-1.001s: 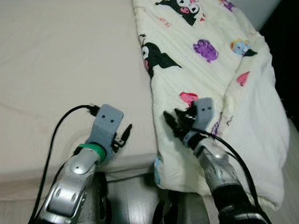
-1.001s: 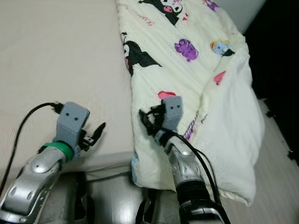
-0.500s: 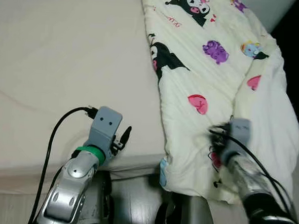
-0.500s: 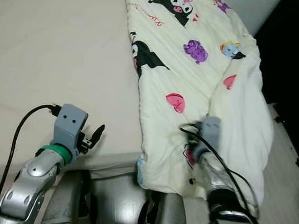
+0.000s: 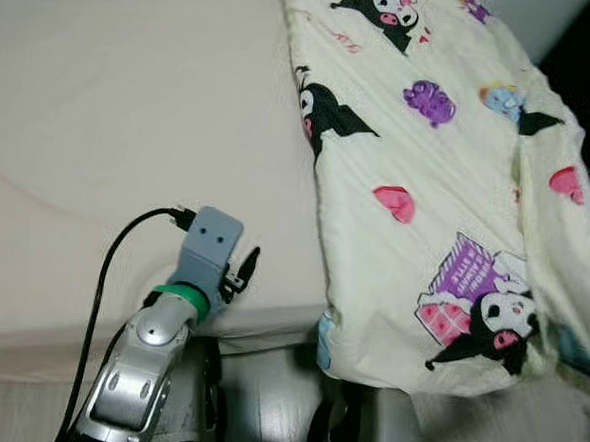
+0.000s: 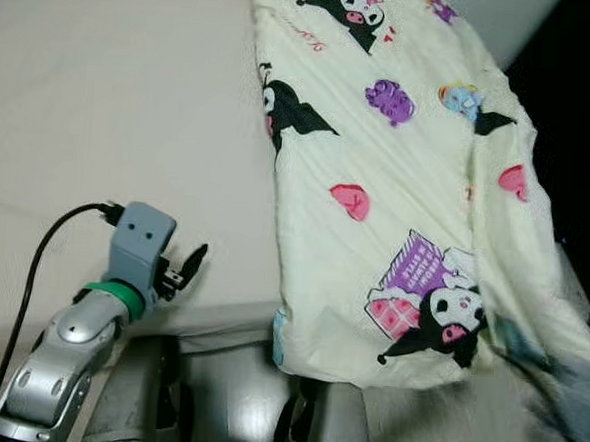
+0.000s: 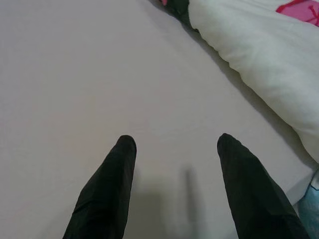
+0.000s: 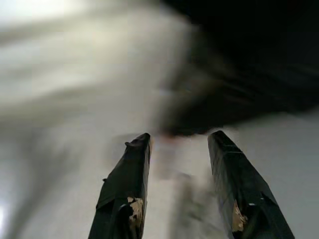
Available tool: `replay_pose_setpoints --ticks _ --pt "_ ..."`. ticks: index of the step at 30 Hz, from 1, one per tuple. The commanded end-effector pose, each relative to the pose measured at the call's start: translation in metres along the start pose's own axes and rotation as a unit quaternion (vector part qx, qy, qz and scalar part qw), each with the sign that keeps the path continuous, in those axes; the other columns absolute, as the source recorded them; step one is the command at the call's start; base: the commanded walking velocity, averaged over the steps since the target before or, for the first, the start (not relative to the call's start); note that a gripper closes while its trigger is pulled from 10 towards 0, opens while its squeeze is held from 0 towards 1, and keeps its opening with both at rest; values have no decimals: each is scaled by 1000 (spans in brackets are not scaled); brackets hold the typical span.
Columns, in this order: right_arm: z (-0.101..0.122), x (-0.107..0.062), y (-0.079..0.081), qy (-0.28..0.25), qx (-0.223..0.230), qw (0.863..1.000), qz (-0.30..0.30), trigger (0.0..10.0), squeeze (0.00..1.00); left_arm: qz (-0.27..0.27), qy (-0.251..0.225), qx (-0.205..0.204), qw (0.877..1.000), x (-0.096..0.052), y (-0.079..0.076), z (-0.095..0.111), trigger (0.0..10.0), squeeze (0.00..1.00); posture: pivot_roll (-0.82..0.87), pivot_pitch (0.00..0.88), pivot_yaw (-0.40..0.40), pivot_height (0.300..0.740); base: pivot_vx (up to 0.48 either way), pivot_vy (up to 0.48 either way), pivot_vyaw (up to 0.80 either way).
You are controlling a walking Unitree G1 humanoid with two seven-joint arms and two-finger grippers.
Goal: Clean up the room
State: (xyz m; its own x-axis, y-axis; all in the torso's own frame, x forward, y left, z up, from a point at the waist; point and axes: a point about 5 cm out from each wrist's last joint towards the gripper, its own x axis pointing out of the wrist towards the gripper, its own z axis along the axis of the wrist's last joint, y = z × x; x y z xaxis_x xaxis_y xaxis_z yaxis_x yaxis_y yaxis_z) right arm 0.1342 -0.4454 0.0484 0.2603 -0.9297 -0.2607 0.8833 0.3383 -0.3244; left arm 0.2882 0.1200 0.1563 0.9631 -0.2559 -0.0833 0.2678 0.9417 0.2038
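We are holding our left gripper (image 5: 244,269) with jaws apart over the bed (image 5: 101,119) near its edge, beside the quilt (image 5: 427,189) lying along the bed's right side, while our right gripper (image 8: 179,144), jaws apart, is facing a blur.

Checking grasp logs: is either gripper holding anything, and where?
Nothing is held: the left gripper and the right gripper are both open and empty.

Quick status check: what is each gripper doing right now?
Left gripper: open, empty, over the bed sheet.
Right gripper: open, holding nothing; view blurred.
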Motion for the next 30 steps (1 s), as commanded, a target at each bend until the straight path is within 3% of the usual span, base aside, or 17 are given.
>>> replay_pose_setpoints --ticks 1,2,5,6,8,9,10,12,13,15,17,19,21,22,27,28,30 --pt "-8 4 -44 11 40 993 -108 10000 0 -8 13 -3 1000 -1 -3 -8 10000 0 125 259 -2 599 0 0 0" --pt "-5 6 -60 -1 47 989 -141 10000 0 -8 13 -3 1000 -1 -3 -8 10000 0 125 259 -2 599 0 0 0" --pt "9 8 -70 -40 52 985 -161 10000 0 -10 13 -3 1000 1 -3 -8 10000 0 103 256 1 599 0 0 0" --pt "22 9 -46 -64 53 990 -110 10000 0 -15 11 -3 1000 3 -6 -8 10000 0 102 252 3 599 0 0 0" --pt "32 6 -19 -89 50 993 -59 10000 0 -18 10 -3 1000 5 -7 -7 10000 0 103 248 3 599 0 0 0" --pt "32 6 -19 -89 50 993 -59 10000 0 -18 10 -3 1000 5 -7 -7 10000 0 103 248 3 599 0 0 0" --pt "43 2 3 -116 59 991 -16 10000 0 -18 9 -3 1000 6 -8 -6 10000 0 103 248 3 599 0 0 0" --pt "86 -21 60 -216 79 969 88 10000 0 -18 7 -2 1000 7 -7 -5 10000 0 110 244 9 599 0 0 0" --pt "100 -30 76 -246 88 958 121 10000 0 -18 7 -2 1000 7 -7 -5 10000 0 110 244 9 599 0 0 0" --pt "100 -30 76 -246 88 958 121 10000 0 -18 7 -2 1000 7 -7 -5 10000 0 110 244 9 599 0 0 0" --pt "131 -67 129 -298 111 904 286 10000 0 -17 8 0 1000 6 -6 -6 10000 0 115 243 15 599 0 0 0" --pt "144 -98 165 -314 113 853 401 10000 0 -16 9 1 1000 6 -5 -6 10000 0 115 243 15 599 0 0 0" --pt "146 -107 175 -315 111 839 429 10000 0 -16 9 2 1000 6 -5 -6 10000 0 115 243 15 599 0 0 0" --pt "138 -118 194 -293 72 831 467 10000 0 -12 9 2 1000 5 -3 -6 10000 0 151 256 10 599 0 0 0" --pt "114 -128 221 -243 -26 834 495 10000 0 -5 9 3 1000 3 -1 -5 10000 0 164 263 10 599 0 0 0" --pt "99 -128 231 -224 -119 843 473 10000 0 8 11 8 1000 0 7 -5 10000 0 204 286 6 599 0 0 0" --pt "99 -128 231 -224 -119 843 473 10000 0 8 11 8 1000 0 7 -5 10000 0 204 286 6 599 0 0 0"
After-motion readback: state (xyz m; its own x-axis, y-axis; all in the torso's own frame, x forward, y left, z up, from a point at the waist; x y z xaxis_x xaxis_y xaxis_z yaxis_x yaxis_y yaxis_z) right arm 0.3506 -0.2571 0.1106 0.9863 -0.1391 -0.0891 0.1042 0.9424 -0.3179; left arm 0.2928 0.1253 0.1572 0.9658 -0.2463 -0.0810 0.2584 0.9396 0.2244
